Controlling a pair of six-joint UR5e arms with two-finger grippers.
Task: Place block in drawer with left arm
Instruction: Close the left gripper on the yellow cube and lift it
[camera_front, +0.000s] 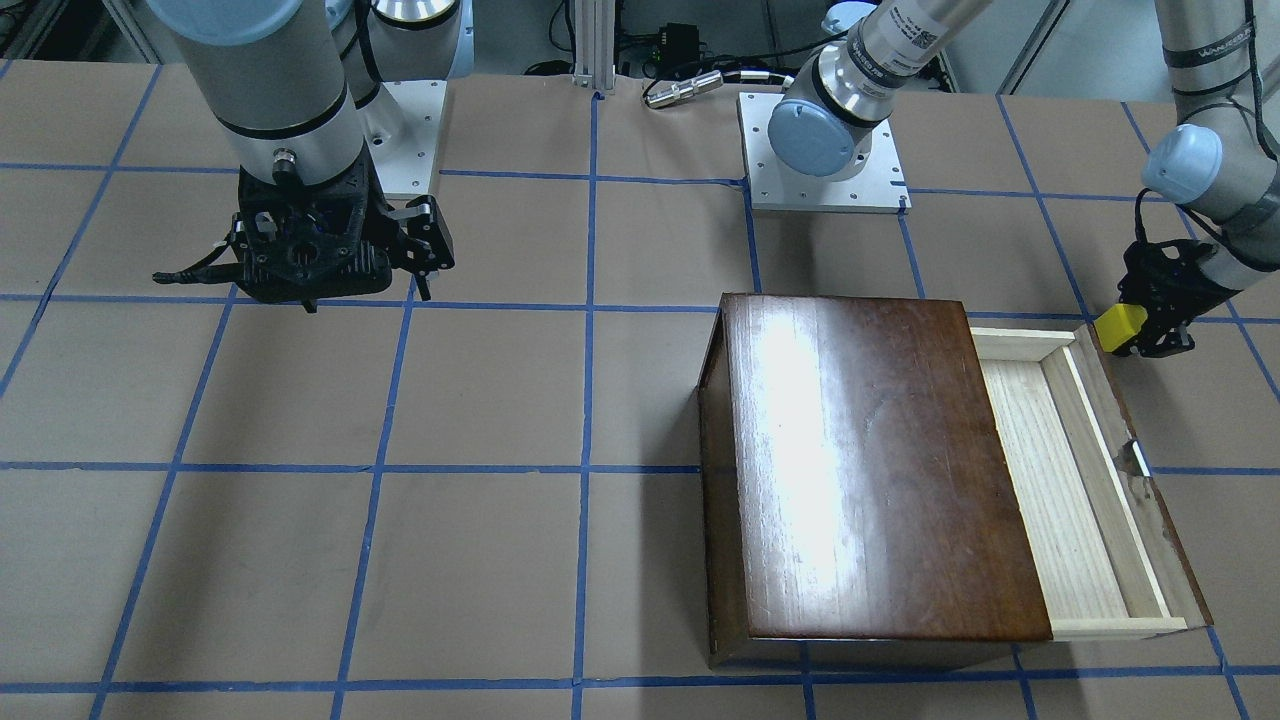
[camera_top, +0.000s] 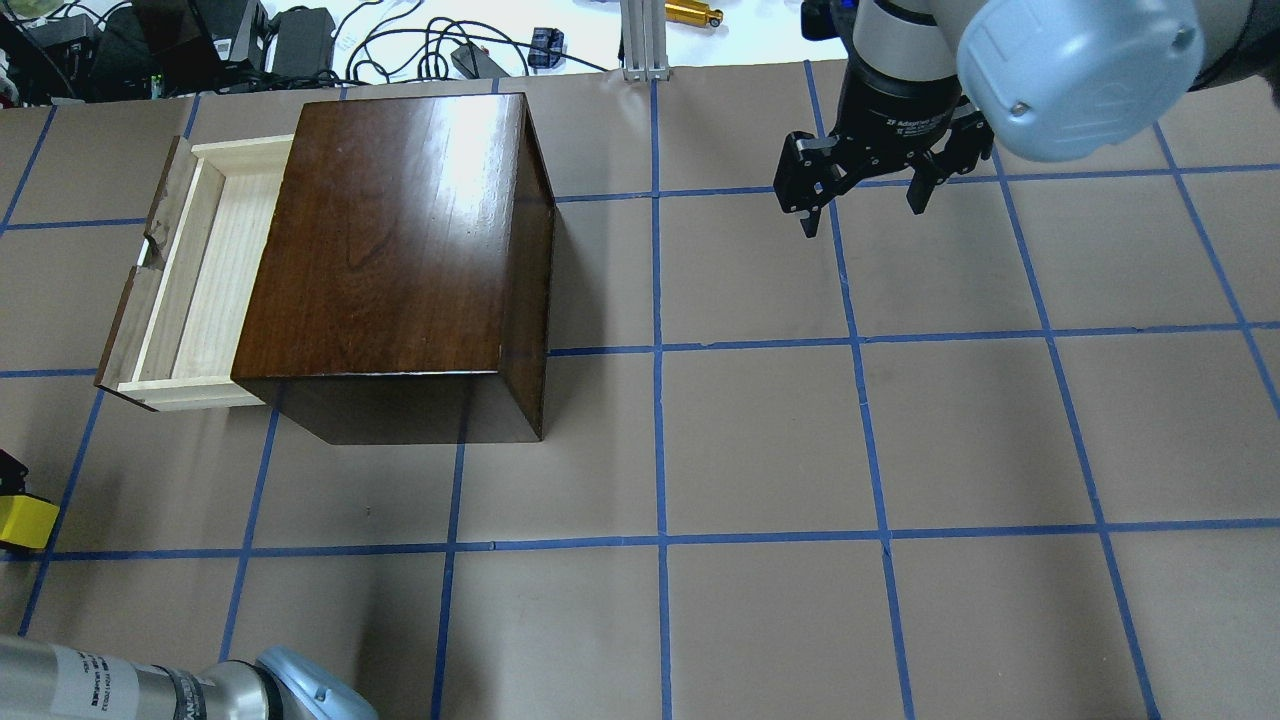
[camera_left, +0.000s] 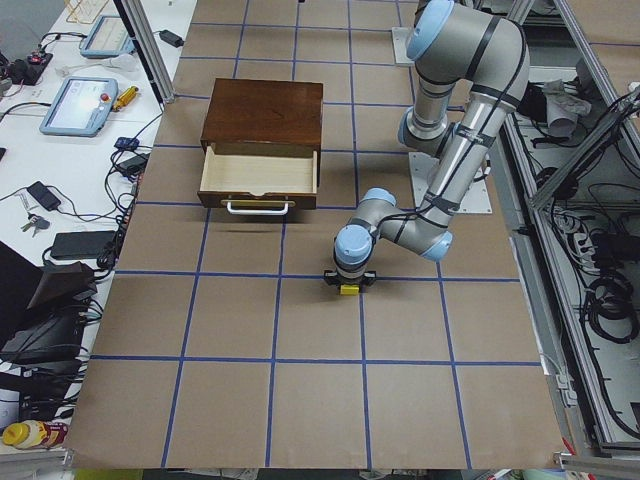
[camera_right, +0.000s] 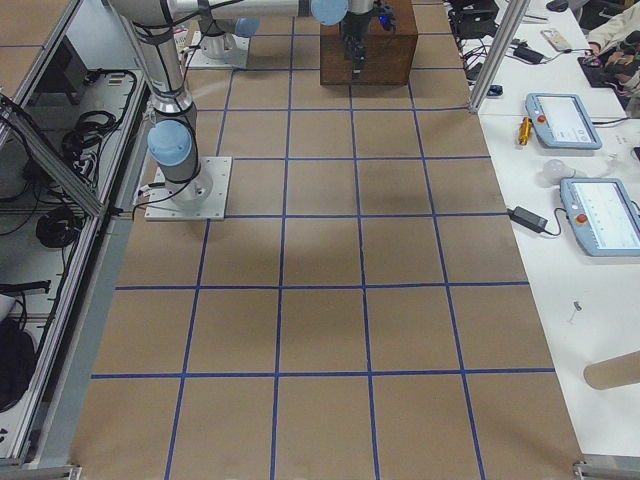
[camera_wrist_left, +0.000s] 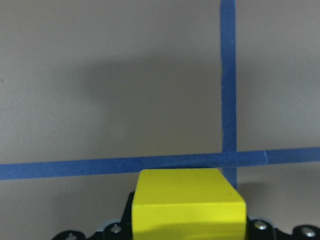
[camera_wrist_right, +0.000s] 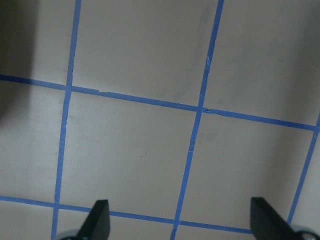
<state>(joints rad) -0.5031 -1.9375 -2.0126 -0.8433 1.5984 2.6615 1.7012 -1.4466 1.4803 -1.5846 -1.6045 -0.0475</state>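
The yellow block (camera_front: 1120, 328) is held in my left gripper (camera_front: 1150, 318), which is shut on it. The block sits low over the brown paper, outside the drawer and off the near corner of its front. It also shows at the left edge of the overhead view (camera_top: 25, 522), in the left side view (camera_left: 348, 290), and fills the bottom of the left wrist view (camera_wrist_left: 187, 207). The drawer (camera_front: 1030, 470) (camera_top: 215, 280) (camera_left: 258, 168) is pulled open from the dark-brown box (camera_front: 860, 460) (camera_top: 400, 240) and is empty. My right gripper (camera_top: 865, 200) (camera_wrist_right: 182, 225) is open and empty, far from the box.
Brown paper with a blue tape grid covers the table (camera_top: 760, 440). The drawer's front carries a metal pull (camera_left: 258, 208). Two arm base plates (camera_front: 825, 150) stand at the robot's side. Cables and devices lie beyond the far table edge (camera_top: 300, 40).
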